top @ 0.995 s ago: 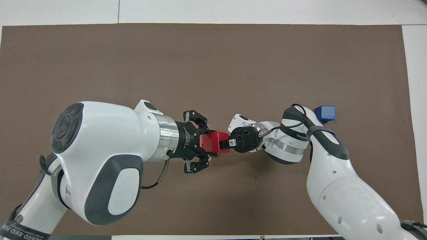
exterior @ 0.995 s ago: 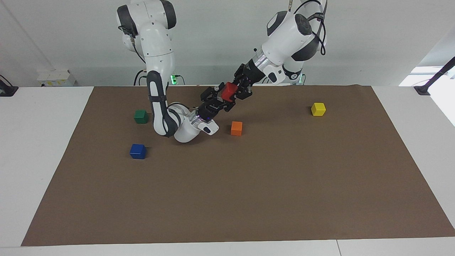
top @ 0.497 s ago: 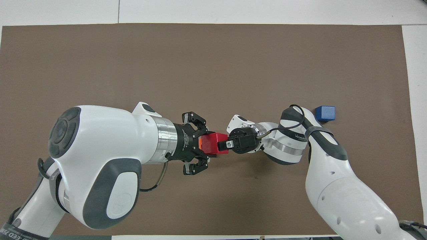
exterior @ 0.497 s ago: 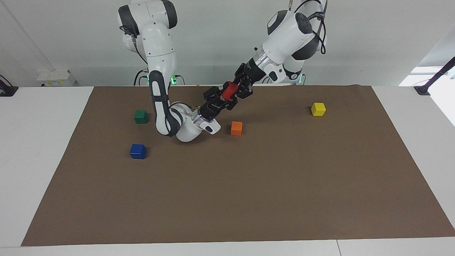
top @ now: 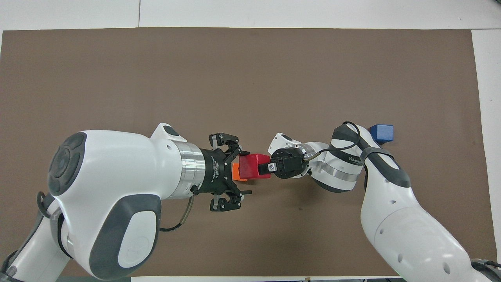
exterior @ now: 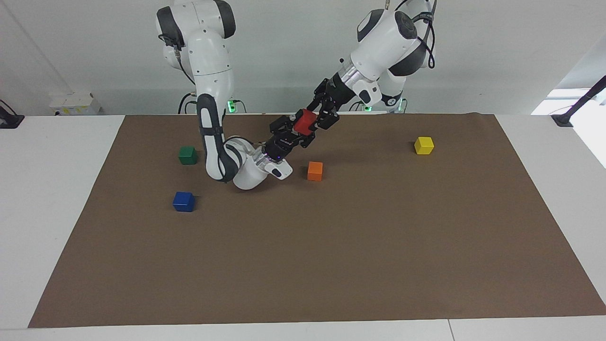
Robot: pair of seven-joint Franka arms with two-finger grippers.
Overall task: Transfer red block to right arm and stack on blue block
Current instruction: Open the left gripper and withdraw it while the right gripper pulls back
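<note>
I am clamping the red block (exterior: 304,122) (top: 254,166) in my right gripper (exterior: 296,130) (top: 263,169), holding it up in the air over the brown mat (exterior: 331,246) (top: 250,78), above the orange block (exterior: 315,171) (top: 236,172). My left gripper (exterior: 321,118) (top: 235,172) is hanging just beside the red block with its fingers (top: 224,139) spread wide and off the block's faces. In the overhead view a sliver of the orange block is showing between the red block and the left gripper's palm. The right arm (exterior: 215,137) (top: 395,219) is bending low over the mat, its elbow passing close to the blue block (exterior: 183,201) (top: 381,133), which is lying toward the right arm's end of the table, farther from the robots than the green block (exterior: 188,155). Nothing is resting on the blue block. A yellow block (exterior: 423,145) is lying well apart, toward the left arm's end.
</note>
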